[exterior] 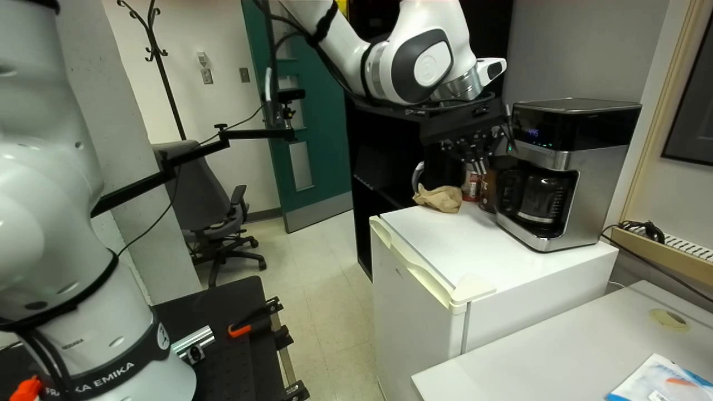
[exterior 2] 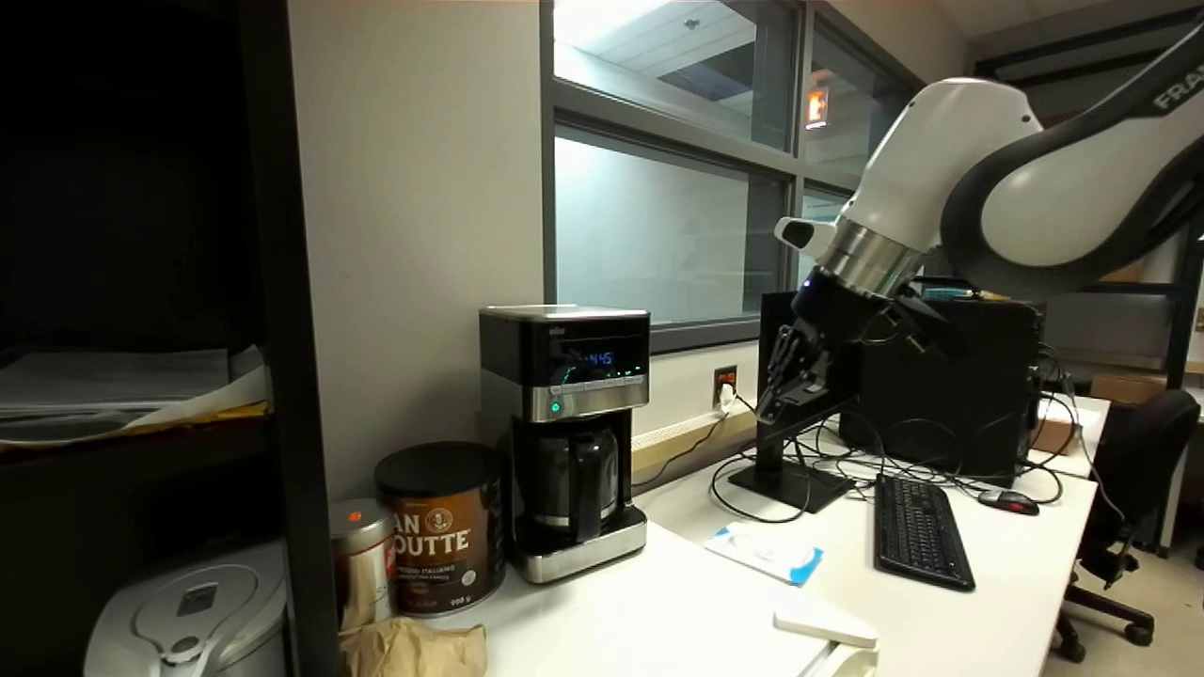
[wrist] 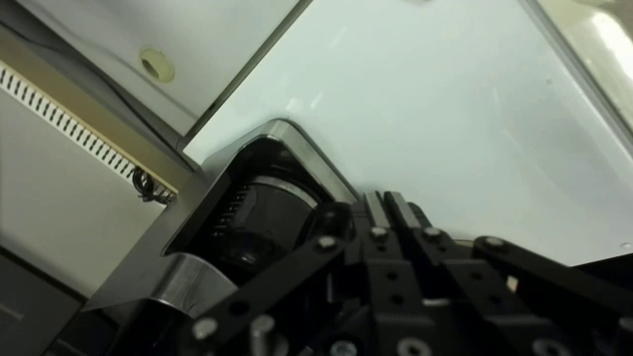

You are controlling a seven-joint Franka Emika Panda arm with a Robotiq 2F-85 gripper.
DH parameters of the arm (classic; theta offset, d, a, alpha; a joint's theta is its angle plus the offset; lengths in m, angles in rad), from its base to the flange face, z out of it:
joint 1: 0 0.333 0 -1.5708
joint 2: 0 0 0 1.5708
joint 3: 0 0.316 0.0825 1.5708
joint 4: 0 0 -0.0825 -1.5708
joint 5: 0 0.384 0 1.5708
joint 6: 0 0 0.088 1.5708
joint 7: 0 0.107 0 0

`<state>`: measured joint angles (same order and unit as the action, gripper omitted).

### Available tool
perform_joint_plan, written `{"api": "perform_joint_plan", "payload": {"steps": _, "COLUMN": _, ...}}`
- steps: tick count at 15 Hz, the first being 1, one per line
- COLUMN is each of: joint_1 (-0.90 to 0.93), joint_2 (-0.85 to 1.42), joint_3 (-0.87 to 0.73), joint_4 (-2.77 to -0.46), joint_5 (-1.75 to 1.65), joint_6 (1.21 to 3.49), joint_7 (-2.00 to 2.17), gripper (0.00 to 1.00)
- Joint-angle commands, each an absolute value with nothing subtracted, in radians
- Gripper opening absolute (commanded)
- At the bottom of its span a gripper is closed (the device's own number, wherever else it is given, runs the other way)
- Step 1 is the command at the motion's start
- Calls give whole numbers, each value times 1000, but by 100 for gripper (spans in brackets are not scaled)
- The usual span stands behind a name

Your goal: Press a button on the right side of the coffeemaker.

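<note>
The coffeemaker [exterior: 599,189], black and silver with a dark glass carafe [exterior: 539,196], stands upright on the white mini fridge. In an exterior view its front [exterior 2: 593,400] shows a lit clock, a row of small buttons [exterior 2: 602,383] and a green-lit button [exterior 2: 555,407] at the lower left of the panel. My gripper [exterior: 480,167] points downward in front of the machine, apart from it. In an exterior view the gripper [exterior 2: 769,412] is to the machine's right with a gap. In the wrist view the fingertips [wrist: 386,198] are nearly together with nothing between them; the coffeemaker [wrist: 193,282] is at lower left, its control panel hidden.
The white mini fridge [exterior: 423,239] adjoins a desk [exterior: 546,356] with a monitor [exterior 2: 776,442] and keyboard [exterior 2: 922,531]. A brown coffee can [exterior 2: 442,536], a metal canister [exterior 2: 365,564] and a crumpled paper bag [exterior 2: 414,649] stand beside the machine. A black shelf [exterior: 384,161] stands behind.
</note>
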<state>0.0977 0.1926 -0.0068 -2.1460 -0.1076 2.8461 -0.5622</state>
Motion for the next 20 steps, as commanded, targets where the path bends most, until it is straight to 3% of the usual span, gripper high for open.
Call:
{"api": "perform_joint_plan", "payload": {"steps": 1, "joint_1": 77, "joint_2": 326, "joint_3": 10, "joint_4": -2011, "joint_5": -226, "joint_6": 2951, "joint_7": -516, "gripper": 0}}
{"api": "perform_joint_plan", "payload": {"steps": 20, "joint_1": 367, "joint_2": 633, "joint_3": -329, "joint_4": -1662, "joint_5": -372, "joint_6": 3145, "joint_7": -390, "gripper": 0}}
